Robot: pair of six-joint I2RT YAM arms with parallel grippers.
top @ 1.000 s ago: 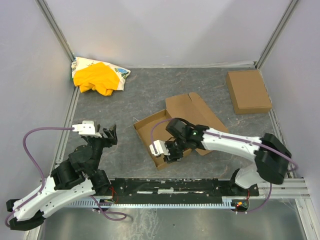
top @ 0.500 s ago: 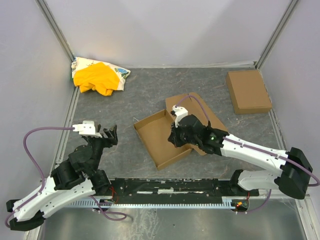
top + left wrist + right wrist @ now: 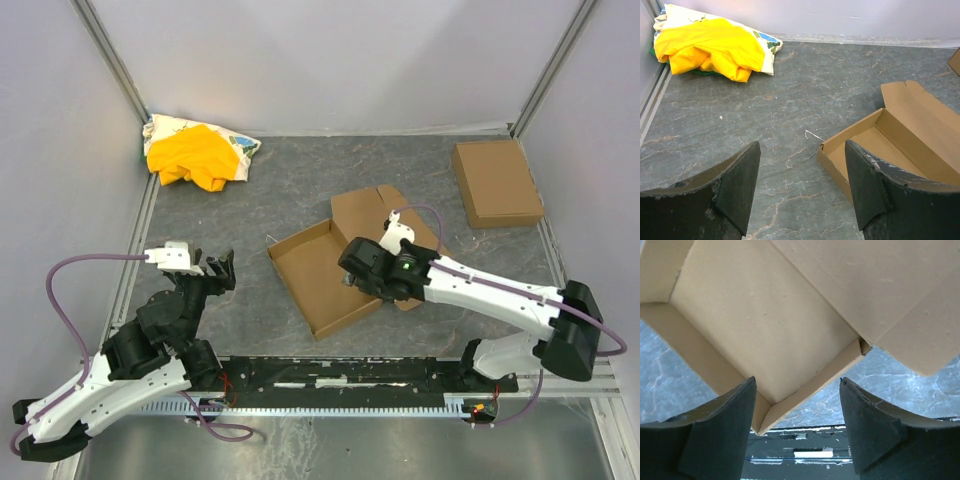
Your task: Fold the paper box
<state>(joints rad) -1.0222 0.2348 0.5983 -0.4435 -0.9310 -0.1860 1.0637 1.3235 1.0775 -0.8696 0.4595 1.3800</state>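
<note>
— Where's your paper box (image 3: 315,280)?
— Mid-desk (image 3: 300,190), tray walls up, lid lying open on the far side. Your right hand (image 3: 797,384) hovers over the tray, spread and empty, likely placed to reach that lid; your left hand (image 3: 802,150) hangs open, well apart

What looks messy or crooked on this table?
The yellow cloth is bunched in a heap at the far left corner. The paper box sits slanted on the table, its lid flopped open. The small closed box looks tidy. Nothing looks spilled or torn.
</note>
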